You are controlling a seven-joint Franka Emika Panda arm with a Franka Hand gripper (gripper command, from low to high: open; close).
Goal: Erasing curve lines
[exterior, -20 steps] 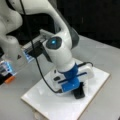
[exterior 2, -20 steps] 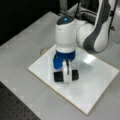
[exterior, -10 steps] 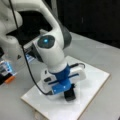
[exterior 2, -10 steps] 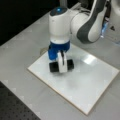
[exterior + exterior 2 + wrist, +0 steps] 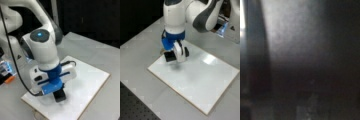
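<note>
No curve lines can be made out on the white board [image 5: 202, 75] in either front view; no stroke shows on the bare surface, and whatever remains would lie under or just beside the black eraser block [image 5: 170, 56]. As dry marker on a smooth, glossy board, the stroke is judged to have no body of its own: it cannot be gripped, only wiped off under light, flat pressure. The eraser block is judged light and fairly stiff, and is best held across its upper sides.

The block is seen held well above the board near the left corner in a front view, and near the board's near-left edge in a front view [image 5: 60, 96]. The gripper [image 5: 58, 90] is positioned directly above it, with the jaws closed onto the block's top. The board lies flat on the grey table [image 5: 140, 82]. Nothing identifiable is shown in the wrist view.
</note>
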